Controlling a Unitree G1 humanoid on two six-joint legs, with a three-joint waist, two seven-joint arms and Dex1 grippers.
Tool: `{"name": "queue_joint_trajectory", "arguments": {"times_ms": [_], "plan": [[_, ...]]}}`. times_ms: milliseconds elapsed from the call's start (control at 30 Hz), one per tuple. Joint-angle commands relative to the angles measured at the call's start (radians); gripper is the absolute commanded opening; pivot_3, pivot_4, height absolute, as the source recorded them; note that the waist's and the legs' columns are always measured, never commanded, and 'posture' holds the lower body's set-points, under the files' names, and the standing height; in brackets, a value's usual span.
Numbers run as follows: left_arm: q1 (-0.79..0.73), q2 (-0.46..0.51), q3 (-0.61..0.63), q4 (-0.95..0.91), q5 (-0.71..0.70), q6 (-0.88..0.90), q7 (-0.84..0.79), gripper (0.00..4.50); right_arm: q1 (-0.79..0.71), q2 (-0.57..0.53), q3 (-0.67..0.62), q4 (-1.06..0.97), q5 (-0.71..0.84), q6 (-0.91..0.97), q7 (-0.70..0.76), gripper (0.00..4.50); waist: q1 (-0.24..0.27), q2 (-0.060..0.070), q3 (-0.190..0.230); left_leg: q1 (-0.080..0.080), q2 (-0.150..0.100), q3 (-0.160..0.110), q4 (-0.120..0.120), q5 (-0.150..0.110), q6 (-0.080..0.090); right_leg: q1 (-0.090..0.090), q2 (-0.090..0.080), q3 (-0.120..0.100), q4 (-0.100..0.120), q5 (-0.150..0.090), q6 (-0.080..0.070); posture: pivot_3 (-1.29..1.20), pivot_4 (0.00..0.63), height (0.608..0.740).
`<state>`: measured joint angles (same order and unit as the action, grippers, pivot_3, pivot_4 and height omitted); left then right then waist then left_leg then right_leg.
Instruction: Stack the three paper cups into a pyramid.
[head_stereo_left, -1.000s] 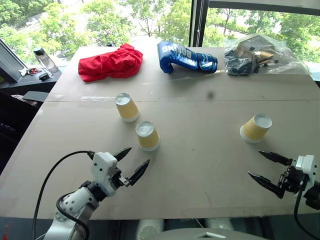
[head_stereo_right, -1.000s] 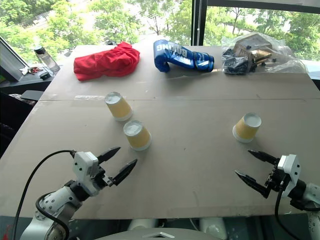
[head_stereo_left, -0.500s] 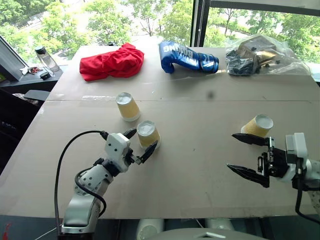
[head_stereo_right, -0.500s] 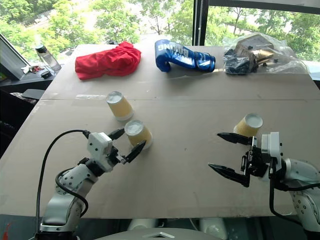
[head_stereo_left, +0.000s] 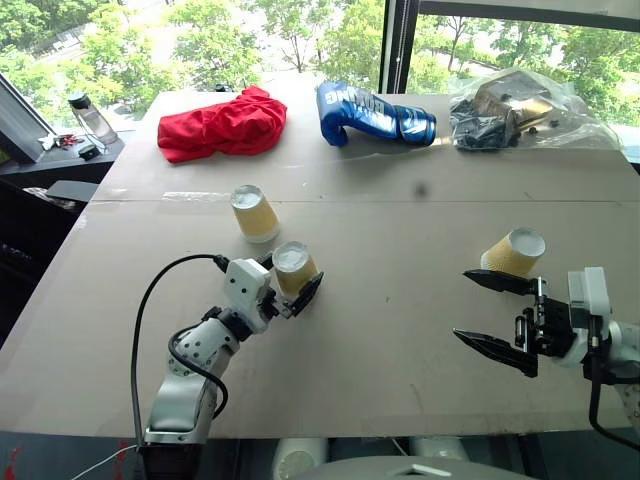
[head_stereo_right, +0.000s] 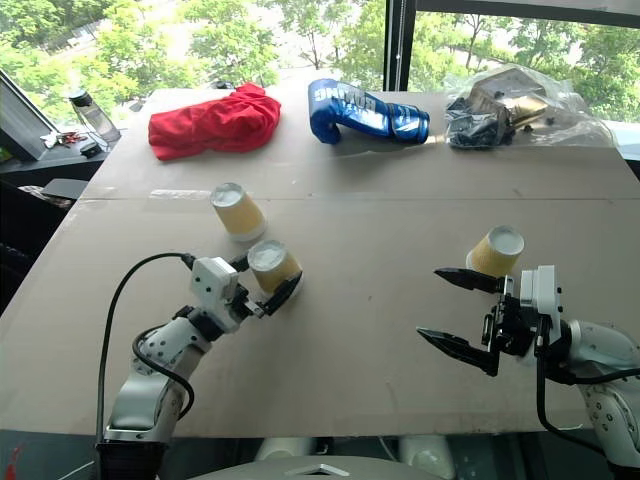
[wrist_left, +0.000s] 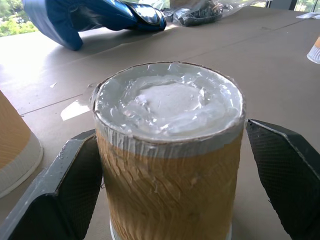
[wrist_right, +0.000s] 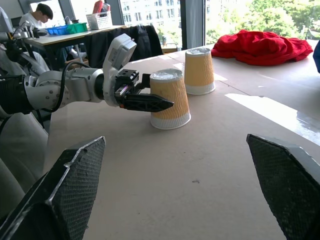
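left gripper (head_stereo_left: 292, 287) jaws spread wide, straddling the near upside-down mustard-yellow ribbed paper cup (head_stereo_left: 296, 270); a finger on each side, no squeeze visible. second matching cup (head_stereo_left: 254, 213) sits inverted just behind it, close but apart. third cup (head_stereo_left: 513, 253) inverted, far right on the tan cardboard tabletop (head_stereo_left: 400, 330). right gripper (head_stereo_left: 500, 312) fully open, holding nothing, just in front of that cup.
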<state>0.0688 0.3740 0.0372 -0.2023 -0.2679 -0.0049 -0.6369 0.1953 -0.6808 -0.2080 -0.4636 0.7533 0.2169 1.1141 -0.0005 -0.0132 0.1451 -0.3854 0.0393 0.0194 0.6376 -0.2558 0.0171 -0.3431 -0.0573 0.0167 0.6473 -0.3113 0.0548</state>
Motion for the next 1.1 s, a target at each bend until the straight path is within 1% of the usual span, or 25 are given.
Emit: {"name": "queue_joint_trajectory", "arguments": {"times_ms": [33, 133, 200, 633, 733, 1100], "plan": [[-0.062, -0.003, -0.008, 0.000, -0.027, 0.022, -0.010, 4.47, 0.005, 0.011, -0.020, -0.021, 0.002, -0.019, -0.001, 4.50, 0.005, 0.000, 0.000, 0.000, 0.000, 0.000, 0.000, 0.000, 0.000, 0.000, 0.000, 0.000, 0.000, 0.000, 0.000, 0.00, 0.150, 0.740], [-0.127, -0.016, -0.028, 0.037, -0.028, 0.038, -0.016, 4.47, -0.004, 0.021, -0.015, -0.017, -0.008, -0.028, -0.011, 4.50, 0.012, 0.000, 0.000, 0.000, 0.000, 0.000, 0.002, 0.000, 0.000, 0.000, 0.001, 0.000, 0.002, 0.000, 0.000, 0.00, 0.150, 0.740], [-0.142, -0.020, -0.035, 0.049, -0.028, 0.047, -0.026, 4.47, -0.006, 0.027, -0.013, -0.020, -0.013, -0.027, -0.016, 4.50, 0.012, 0.000, 0.000, 0.000, 0.000, 0.000, 0.003, 0.000, 0.000, 0.000, 0.001, 0.000, 0.002, 0.000, 0.000, 0.00, 0.150, 0.740], [-0.103, 0.000, -0.002, 0.051, -0.049, 0.055, -0.044, 4.47, -0.002, 0.041, -0.016, -0.030, -0.026, -0.028, -0.035, 4.50, 0.011, 0.000, 0.000, 0.001, 0.001, 0.000, 0.004, 0.000, 0.000, 0.000, 0.002, 0.001, 0.006, 0.000, 0.000, 0.00, 0.150, 0.740], [-0.114, -0.005, 0.001, 0.058, -0.032, 0.039, -0.025, 3.69, -0.002, 0.041, -0.017, -0.029, -0.028, -0.028, -0.035, 4.50, 0.013, 0.000, 0.000, 0.001, 0.001, 0.000, 0.005, 0.000, 0.000, 0.000, 0.002, 0.001, 0.006, 0.000, 0.000, 0.00, 0.150, 0.740], [-0.142, -0.018, 0.003, 0.067, -0.047, 0.044, -0.026, 3.69, 0.006, 0.045, -0.020, -0.024, -0.033, -0.039, -0.032, 4.50, 0.012, 0.000, 0.000, 0.001, 0.001, 0.000, 0.005, 0.000, 0.000, -0.001, 0.002, 0.001, 0.007, 0.000, 0.000, 0.00, 0.150, 0.740]]}}
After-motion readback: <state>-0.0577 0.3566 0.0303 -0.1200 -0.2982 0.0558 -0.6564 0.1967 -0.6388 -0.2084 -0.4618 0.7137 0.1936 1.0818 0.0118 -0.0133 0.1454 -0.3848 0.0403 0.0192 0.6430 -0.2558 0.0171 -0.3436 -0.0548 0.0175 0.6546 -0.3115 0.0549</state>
